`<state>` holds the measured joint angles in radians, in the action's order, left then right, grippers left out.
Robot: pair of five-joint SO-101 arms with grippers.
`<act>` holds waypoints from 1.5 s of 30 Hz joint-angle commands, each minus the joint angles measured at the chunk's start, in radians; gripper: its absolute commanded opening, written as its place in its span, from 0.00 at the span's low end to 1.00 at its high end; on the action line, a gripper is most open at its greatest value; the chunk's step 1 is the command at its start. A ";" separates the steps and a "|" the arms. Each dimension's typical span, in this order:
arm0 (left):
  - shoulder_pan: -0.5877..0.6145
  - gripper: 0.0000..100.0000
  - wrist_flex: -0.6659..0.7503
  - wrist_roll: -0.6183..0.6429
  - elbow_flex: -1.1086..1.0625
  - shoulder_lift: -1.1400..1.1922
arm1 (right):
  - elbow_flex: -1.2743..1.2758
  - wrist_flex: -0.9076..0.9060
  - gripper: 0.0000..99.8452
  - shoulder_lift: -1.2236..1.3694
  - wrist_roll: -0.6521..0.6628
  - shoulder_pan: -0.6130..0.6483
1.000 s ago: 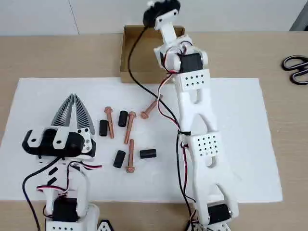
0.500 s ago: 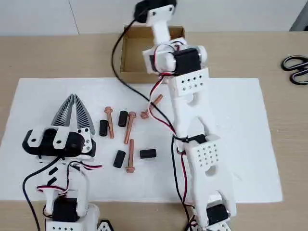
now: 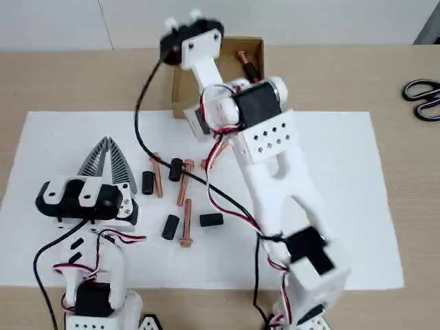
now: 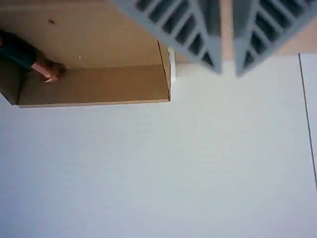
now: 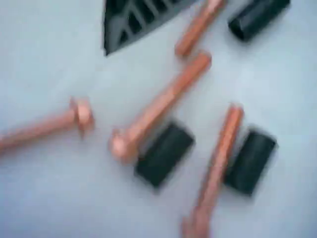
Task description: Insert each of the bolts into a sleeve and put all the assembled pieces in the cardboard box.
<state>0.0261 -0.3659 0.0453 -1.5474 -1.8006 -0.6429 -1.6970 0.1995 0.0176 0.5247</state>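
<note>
The right end effector point(image 5: 138, 20), grip unreadable, hangs over loose bolts point(image 5: 158, 111), likely to pick one; the left end effector point(image 3: 104, 141), together and empty, sits aside.

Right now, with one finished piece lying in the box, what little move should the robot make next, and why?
Probably the right arm should lower onto a loose bolt and grip it. The box holds one finished piece, while four bolts and four sleeves lie separate on the white sheet, and that arm's camera looks right at them.

Scissors point(image 3: 421, 98), white sheet point(image 3: 344, 172), wooden table point(image 3: 82, 75)
</note>
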 commanded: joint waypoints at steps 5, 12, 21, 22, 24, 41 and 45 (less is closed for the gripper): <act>0.008 0.01 -0.005 0.003 0.004 -0.012 | 0.282 0.004 0.21 -0.050 -0.009 0.038; 0.055 0.01 -0.124 0.002 0.004 -0.012 | 0.456 0.001 0.21 -0.050 0.097 0.143; 0.582 0.01 -0.060 0.009 -0.035 -0.012 | 0.539 -0.001 0.21 -0.058 0.196 0.116; 0.635 0.01 -0.049 0.014 -0.047 -0.012 | 0.540 -0.002 0.21 -0.058 0.198 0.105; 0.732 0.01 -0.032 0.049 -0.076 -0.012 | 0.540 -0.002 0.21 -0.058 0.218 0.097; 0.967 0.01 -0.037 0.129 -0.133 -0.012 | 0.606 0.002 0.21 -0.044 0.651 0.211; 0.965 0.01 -0.037 0.129 -0.133 -0.012 | 0.606 0.004 0.21 0.015 0.677 0.211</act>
<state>0.9881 -0.4273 0.1711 -1.6840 -1.8006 -0.0338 -1.6970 0.2025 0.6774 0.7288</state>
